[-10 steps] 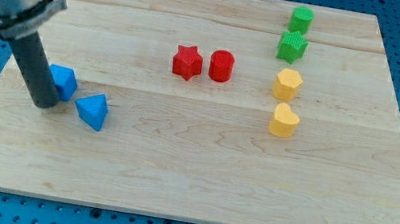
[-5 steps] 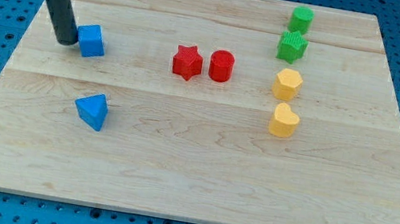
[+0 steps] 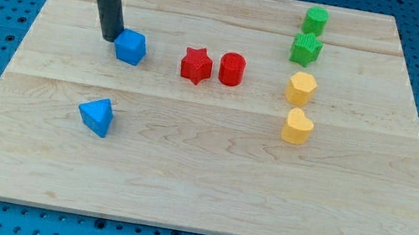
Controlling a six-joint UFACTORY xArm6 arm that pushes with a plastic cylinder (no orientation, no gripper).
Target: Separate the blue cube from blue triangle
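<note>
No writing to call out here, folks: no labels, brands, numbers or signs anywhere. The tabletop (image 3: 207, 185) is plain wood (coloured blocks unmarked too).

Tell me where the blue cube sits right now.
The blue cube is in the upper-left part of the board, with my tip just to its left, the red star to its right and the blue triangle below it.

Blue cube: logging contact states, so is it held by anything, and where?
Nothing is held. My tip only presses the blue cube at its left side; a rod cannot grasp.
</note>
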